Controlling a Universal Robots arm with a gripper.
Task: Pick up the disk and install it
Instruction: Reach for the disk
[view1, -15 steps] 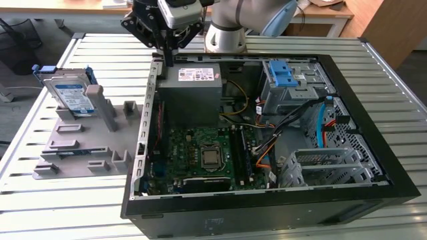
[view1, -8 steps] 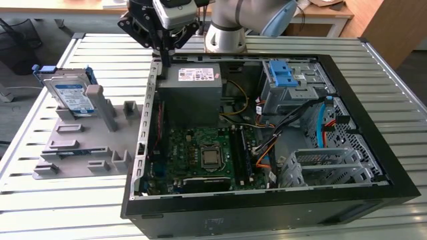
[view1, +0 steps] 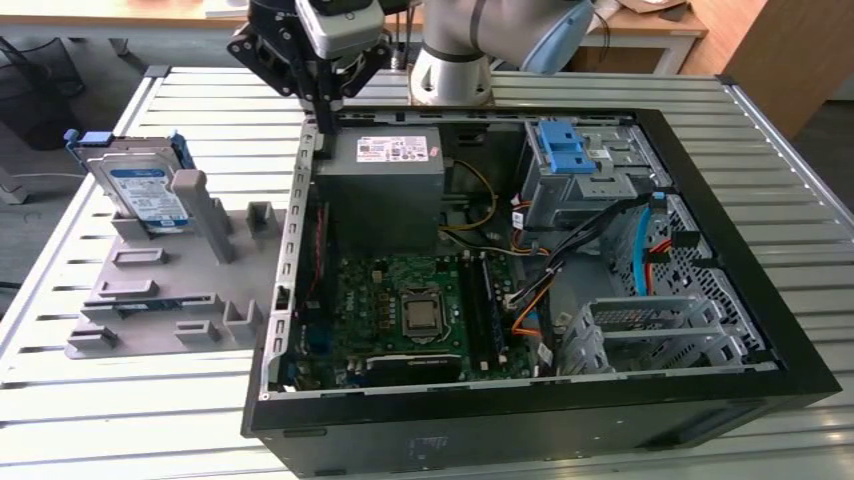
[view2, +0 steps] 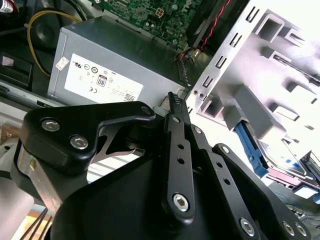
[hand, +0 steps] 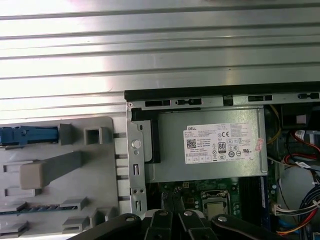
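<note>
Silver in a blue bracket, the disk (view1: 144, 190) stands on edge, long axis roughly upright, in a grey holder (view1: 150, 300) outside the computer case (view1: 534, 405), on the exterior view's left. The pincer (view1: 322, 118), pressed together and empty, hangs over the case's wall on that side.

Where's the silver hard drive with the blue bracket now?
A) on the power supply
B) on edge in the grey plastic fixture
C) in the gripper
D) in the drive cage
B: the silver hard drive stands on edge in the grey plastic fixture, apart from the black gripper by the black computer case.
</note>
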